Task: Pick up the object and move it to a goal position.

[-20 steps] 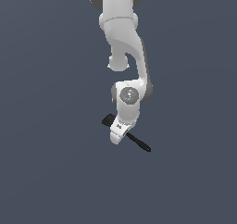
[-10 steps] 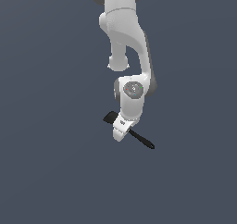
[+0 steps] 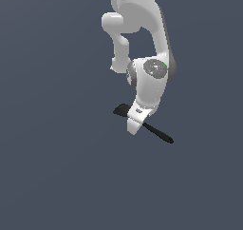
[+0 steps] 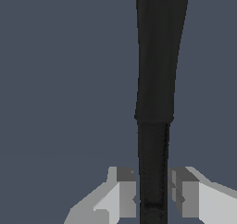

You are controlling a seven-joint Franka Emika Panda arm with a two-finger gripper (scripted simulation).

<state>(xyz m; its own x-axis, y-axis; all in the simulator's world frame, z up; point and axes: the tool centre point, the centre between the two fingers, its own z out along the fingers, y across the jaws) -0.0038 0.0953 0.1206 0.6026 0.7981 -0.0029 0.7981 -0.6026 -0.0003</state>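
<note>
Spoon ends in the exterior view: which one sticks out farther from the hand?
The thin handle end, toward the exterior view's right. The broad head end only just pokes out from behind the hand.

Apart from the task's own things, we saw only the tabletop (image 3: 52, 167), a flat, uniform slate-grey surface that filled both the exterior view and the wrist view (image 4: 60, 79). It carried no markings, seams or edges that we could make out, and we found nothing else resting upon it.
</note>
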